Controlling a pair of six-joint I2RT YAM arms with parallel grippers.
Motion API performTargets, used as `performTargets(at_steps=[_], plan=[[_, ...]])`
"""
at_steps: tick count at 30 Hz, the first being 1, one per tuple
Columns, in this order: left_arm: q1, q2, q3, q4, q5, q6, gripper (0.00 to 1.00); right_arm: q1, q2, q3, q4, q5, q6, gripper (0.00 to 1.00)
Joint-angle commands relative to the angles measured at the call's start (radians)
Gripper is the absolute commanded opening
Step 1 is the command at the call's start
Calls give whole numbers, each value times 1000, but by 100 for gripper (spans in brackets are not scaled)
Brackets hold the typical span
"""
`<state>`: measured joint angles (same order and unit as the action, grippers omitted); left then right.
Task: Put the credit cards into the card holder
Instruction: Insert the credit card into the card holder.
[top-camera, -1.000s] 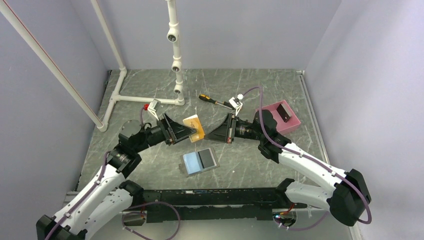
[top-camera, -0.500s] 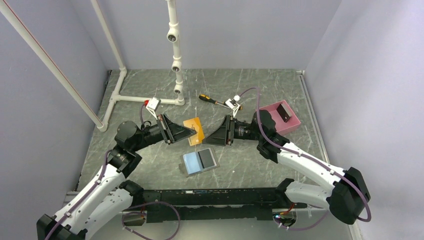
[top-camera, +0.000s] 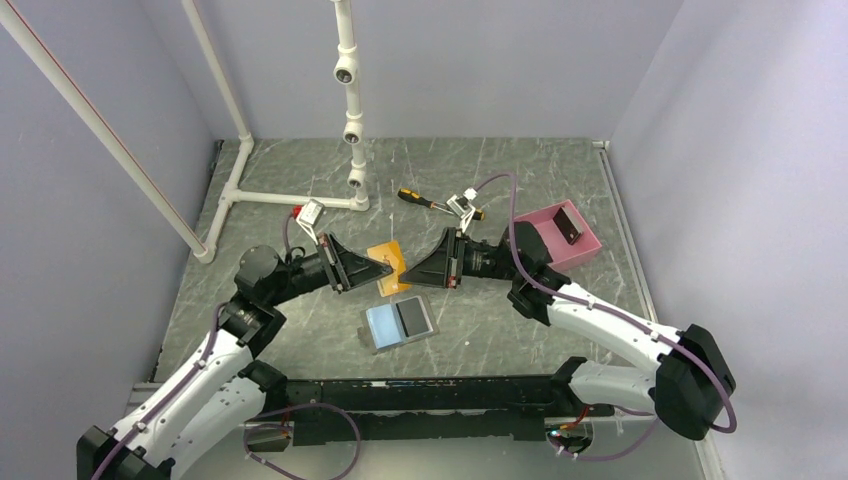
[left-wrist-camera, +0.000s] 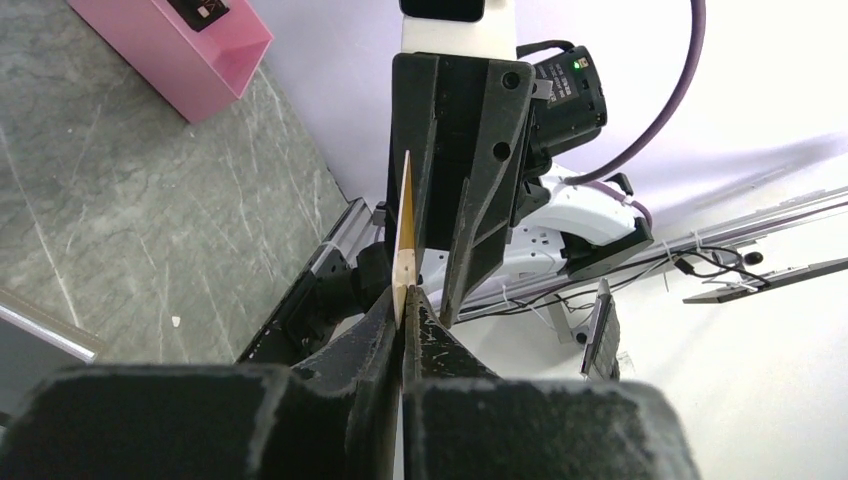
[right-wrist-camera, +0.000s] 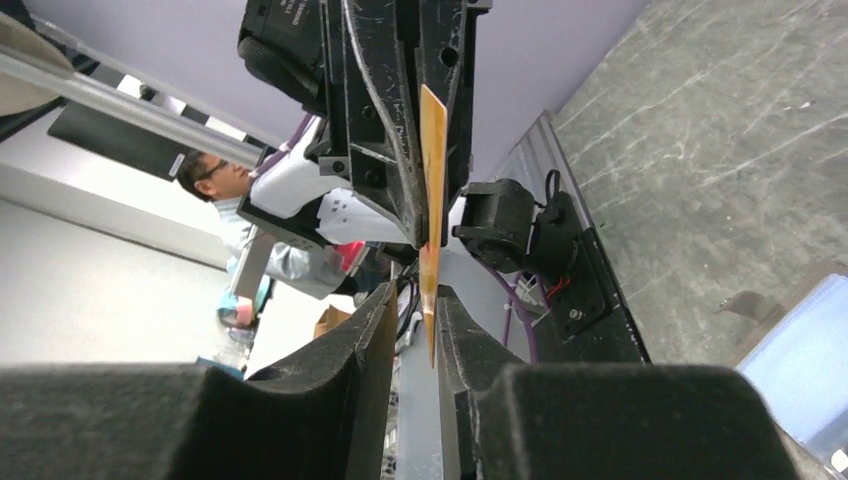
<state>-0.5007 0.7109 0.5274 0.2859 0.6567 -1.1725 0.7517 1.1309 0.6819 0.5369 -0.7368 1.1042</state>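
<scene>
Mid-air handover: left gripper (top-camera: 386, 268) was clamped on the orange credit card (top-camera: 383, 252), just far of the open card holder (top-camera: 398, 322). Right gripper (top-camera: 407, 281) straddled it, jaws slightly apart, likely regripping for the pocket.

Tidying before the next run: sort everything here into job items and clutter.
Job: orange credit card, pinched by left gripper, right gripper open around it; open card holder.
Clutter: screwdriver; white pipe frame; dark box-like object in pink tray.
</scene>
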Motion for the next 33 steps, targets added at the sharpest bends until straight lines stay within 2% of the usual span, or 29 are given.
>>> performTargets(at_steps=[1, 5, 7, 8, 10, 12, 15, 16, 17, 19, 21, 23, 33], plan=[[1, 25, -20, 64, -1, -2, 9, 11, -21, -21, 77, 59, 3, 23], [1, 65, -43, 134, -3, -22, 9, 15, 12, -38, 168, 32, 49, 19], [1, 92, -45, 161, 3, -25, 9, 15, 41, -39, 201, 6, 75, 3], [1, 102, -41, 161, 7, -20, 9, 15, 52, -42, 207, -1, 79, 0], [1, 109, -31, 132, 7, 1, 10, 14, 69, -39, 146, 4, 64, 0], [1, 102, -9, -1, -9, 38, 15, 11, 78, -34, 39, 26, 0, 0], [1, 94, 64, -444, -156, 155, 51, -9, 95, 11, -328, 152, -188, 0], [1, 101, 85, -576, -215, 173, 70, -14, 107, 21, -408, 182, -248, 0], [1, 113, 98, -690, -259, 188, 83, -18, 122, 26, -463, 186, -290, 0], [1, 137, 116, -844, -337, 199, 95, -33, 160, 25, -512, 133, -364, 0], [1, 157, 115, -927, -390, 190, 96, -40, 196, 21, -532, 76, -424, 0], [1, 178, 97, -942, -409, 185, 97, -41, 223, 16, -532, 36, -477, 0], [-9, 423, 45, -798, -428, 259, 85, -112, 444, 23, -547, -194, -574, 0]])
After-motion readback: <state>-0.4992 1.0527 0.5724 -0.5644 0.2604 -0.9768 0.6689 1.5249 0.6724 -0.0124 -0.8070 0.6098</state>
